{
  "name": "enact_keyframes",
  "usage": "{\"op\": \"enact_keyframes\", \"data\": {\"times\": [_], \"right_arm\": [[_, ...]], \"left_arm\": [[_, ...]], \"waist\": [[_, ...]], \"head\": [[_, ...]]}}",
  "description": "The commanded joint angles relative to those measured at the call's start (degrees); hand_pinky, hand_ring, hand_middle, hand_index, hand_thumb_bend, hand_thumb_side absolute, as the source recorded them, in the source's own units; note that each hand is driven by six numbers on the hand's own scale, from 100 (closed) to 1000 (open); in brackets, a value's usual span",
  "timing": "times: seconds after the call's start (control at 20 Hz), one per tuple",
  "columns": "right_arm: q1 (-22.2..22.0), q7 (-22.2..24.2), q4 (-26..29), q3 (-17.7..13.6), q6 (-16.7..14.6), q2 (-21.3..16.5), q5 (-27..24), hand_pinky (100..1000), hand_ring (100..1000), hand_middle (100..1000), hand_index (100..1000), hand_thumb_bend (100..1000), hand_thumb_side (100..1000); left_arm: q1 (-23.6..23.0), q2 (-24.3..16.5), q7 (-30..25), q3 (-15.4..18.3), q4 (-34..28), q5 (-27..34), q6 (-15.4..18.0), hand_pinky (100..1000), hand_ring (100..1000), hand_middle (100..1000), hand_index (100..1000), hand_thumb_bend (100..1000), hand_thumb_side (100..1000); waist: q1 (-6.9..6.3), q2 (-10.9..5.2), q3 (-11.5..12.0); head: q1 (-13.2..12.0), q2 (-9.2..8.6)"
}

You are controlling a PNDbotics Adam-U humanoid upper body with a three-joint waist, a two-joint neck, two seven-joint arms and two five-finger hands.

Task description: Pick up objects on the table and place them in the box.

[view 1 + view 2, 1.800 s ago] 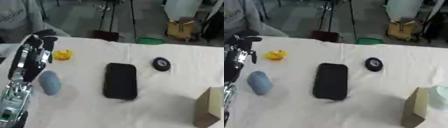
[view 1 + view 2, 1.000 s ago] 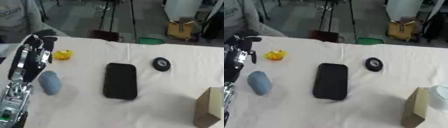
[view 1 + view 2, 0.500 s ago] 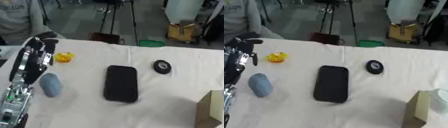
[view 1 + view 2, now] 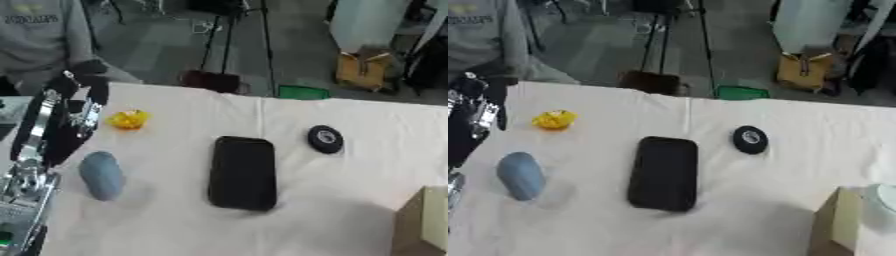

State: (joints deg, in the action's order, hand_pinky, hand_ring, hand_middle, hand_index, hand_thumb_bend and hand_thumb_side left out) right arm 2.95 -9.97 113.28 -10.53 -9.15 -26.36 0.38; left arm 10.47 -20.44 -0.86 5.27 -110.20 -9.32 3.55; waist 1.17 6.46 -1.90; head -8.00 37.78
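On the white cloth lie a black phone (image 4: pixel 243 172) in the middle, a black round disc (image 4: pixel 325 138) to its right, a small yellow object (image 4: pixel 129 119) at the far left and a blue-grey oval object (image 4: pixel 101 175) nearer me. My left hand (image 4: pixel 63 117) is raised at the left edge, fingers up and relaxed, holding nothing, just left of the yellow object and above the oval one. The cardboard box (image 4: pixel 837 227) shows at the lower right corner, with something pale (image 4: pixel 881 200) beside it. My right hand is not visible.
The table's far edge (image 4: pixel 262 97) runs across the upper part of the view. Beyond it on the floor stand tripod legs (image 4: pixel 229 45), a dark red thing (image 4: pixel 210 81), a green thing (image 4: pixel 302 92) and a cardboard item (image 4: pixel 363 70).
The whole picture has slid downward, so the camera has tilted. The objects and my left hand keep their places on the table.
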Motion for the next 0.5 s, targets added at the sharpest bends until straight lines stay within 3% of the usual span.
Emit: {"op": "enact_keyframes", "data": {"times": [0.05, 0.5], "right_arm": [[0.20, 0.11, 1.31, -0.33, -0.01, -0.72, -0.31, 595, 597, 764, 842, 594, 572], [0.14, 0.07, 1.31, -0.42, -0.05, -0.64, -0.33, 595, 596, 764, 843, 593, 571]], "left_arm": [[0.31, -2.14, -0.46, 0.92, -1.78, -1.26, -0.66, 215, 768, 758, 859, 352, 652], [0.15, -1.90, -0.48, 0.91, -1.95, -0.93, -0.33, 215, 768, 757, 857, 363, 648]], "waist": [[-0.07, -0.50, -0.03], [-0.08, -0.47, 0.08]], "head": [[-0.01, -0.82], [0.38, 0.14]]}}
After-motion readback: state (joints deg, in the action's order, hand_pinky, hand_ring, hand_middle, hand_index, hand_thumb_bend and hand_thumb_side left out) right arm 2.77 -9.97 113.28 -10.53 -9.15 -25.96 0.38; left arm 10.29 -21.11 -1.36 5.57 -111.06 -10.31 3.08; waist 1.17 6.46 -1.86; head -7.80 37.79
